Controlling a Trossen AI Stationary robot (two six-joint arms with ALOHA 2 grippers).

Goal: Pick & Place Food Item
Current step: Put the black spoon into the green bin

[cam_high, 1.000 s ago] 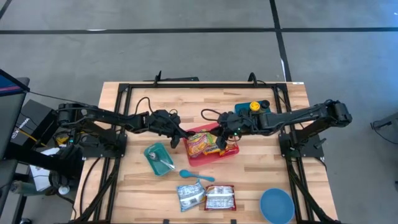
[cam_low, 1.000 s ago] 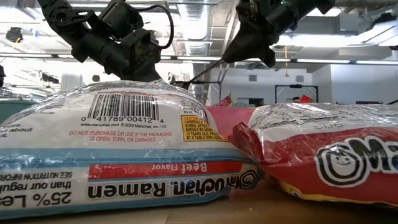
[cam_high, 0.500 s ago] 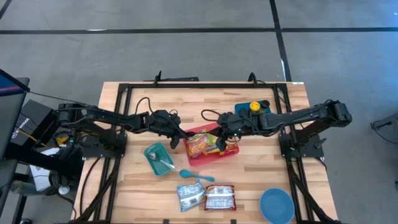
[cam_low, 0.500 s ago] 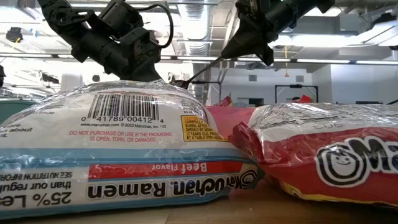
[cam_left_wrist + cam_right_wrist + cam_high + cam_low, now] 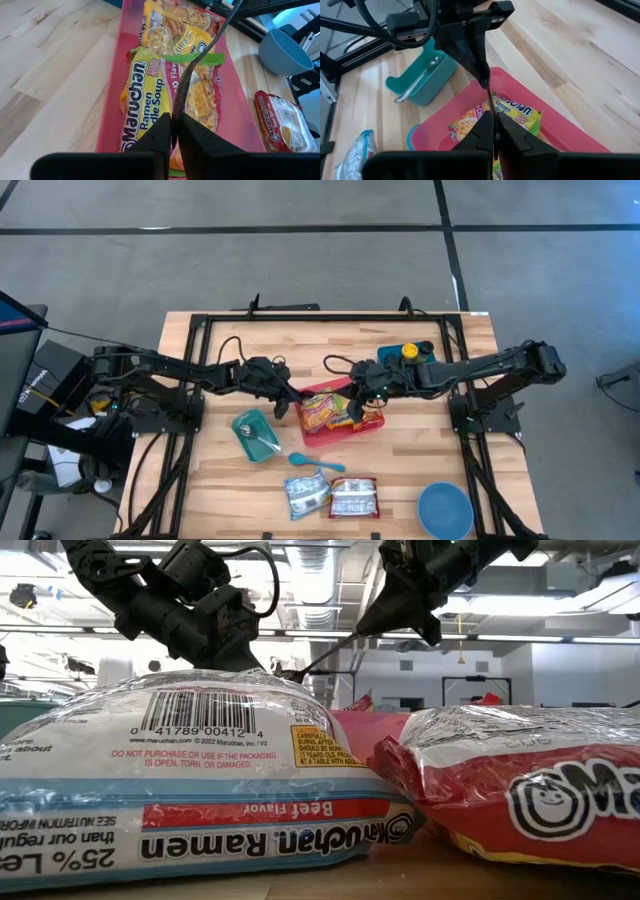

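A pink tray (image 5: 372, 423) at the table's middle holds several yellow and red ramen packets (image 5: 150, 95). Above it both grippers meet. My left gripper (image 5: 175, 122) comes from the table's left and my right gripper (image 5: 492, 125) from its right. Each is shut on one end of a thin dark strip (image 5: 320, 655) that spans the short gap between them over the tray. What the strip is, I cannot tell. In the high view my left gripper (image 5: 292, 405) and my right gripper (image 5: 352, 398) stand over the tray's two ends. My left gripper pinches one end of the thin dark strip (image 5: 176, 107) between its two fingers, slanting down from the table's left. The strip rises from there in a slight bow, clear of the packets. My right gripper pinches the strip's other end (image 5: 490, 112) between its two fingers, slanting down from the table's right. This end sits higher than the left one.
A teal container with a metal spoon (image 5: 255, 435) and a blue scoop (image 5: 312, 463) lie near the tray's left. Two ramen packets (image 5: 330, 497) lie at the near edge, a blue bowl (image 5: 445, 510) at the near right, a teal and yellow object (image 5: 408, 352) at the far right.
My right gripper's fingers have drawn together on the strip's end. Both arms have kept their places, and the strip stays stretched between them above the tray.
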